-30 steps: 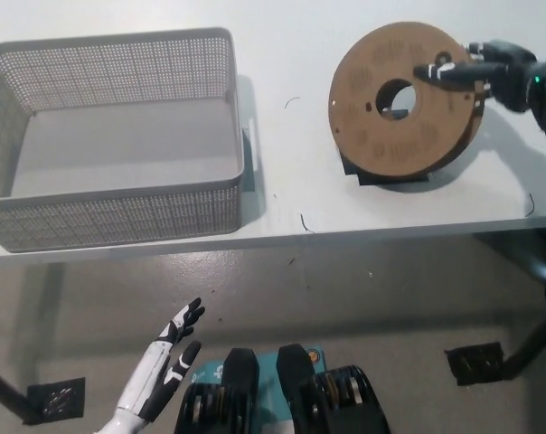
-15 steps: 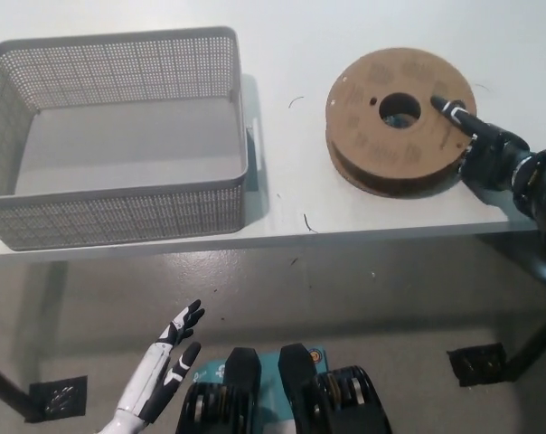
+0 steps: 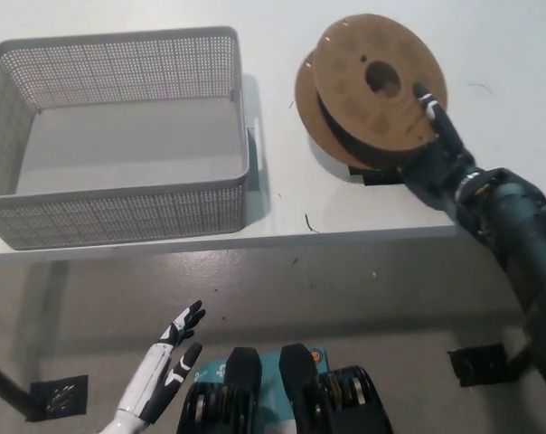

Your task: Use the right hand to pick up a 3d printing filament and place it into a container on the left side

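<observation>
Gripping the filament spool (image 3: 371, 90) from its near side, my black right hand (image 3: 433, 154) has its fingers wrapped on the rim and holds the spool tilted up to the right of the grey basket (image 3: 119, 194). My white left hand (image 3: 169, 357) rests below the basket, fingers spread.

right hand (image 3: 433, 154) grips tilted filament spool (image 3: 368, 86) | basket (image 3: 119, 210) left
</observation>
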